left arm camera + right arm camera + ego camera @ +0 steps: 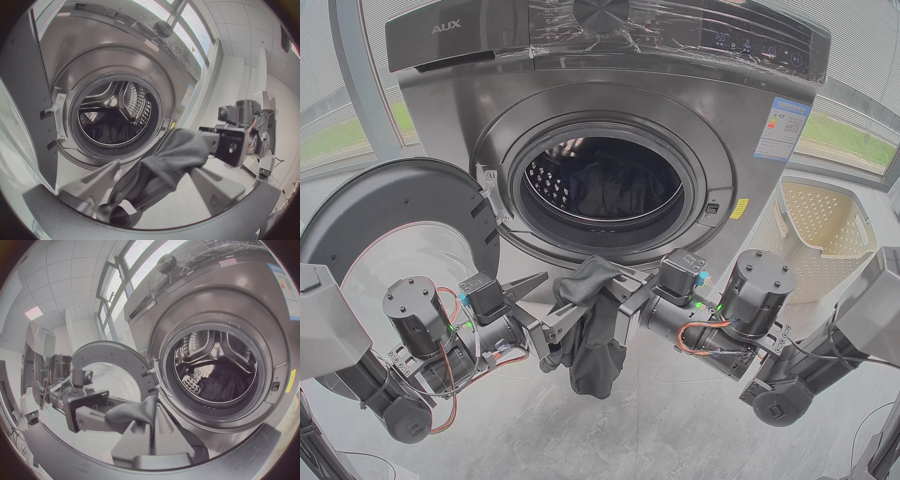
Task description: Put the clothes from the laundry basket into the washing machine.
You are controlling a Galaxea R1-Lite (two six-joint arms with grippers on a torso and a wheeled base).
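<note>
Dark garment (594, 340) hangs before open washing machine (456, 106).
Right gripper (610, 279) pinches it; left gripper (565, 292) gapes wide. Blue label (781, 128) at drum's (550, 181) 2 o'clock, yellow sticker (739, 208) at 3.

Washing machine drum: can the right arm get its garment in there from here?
Probably yes. The door is swung wide and the drum mouth lies ahead of the right gripper, shut on the garment. One catch: it hangs between the open fingers of the left gripper and may drag.
</note>
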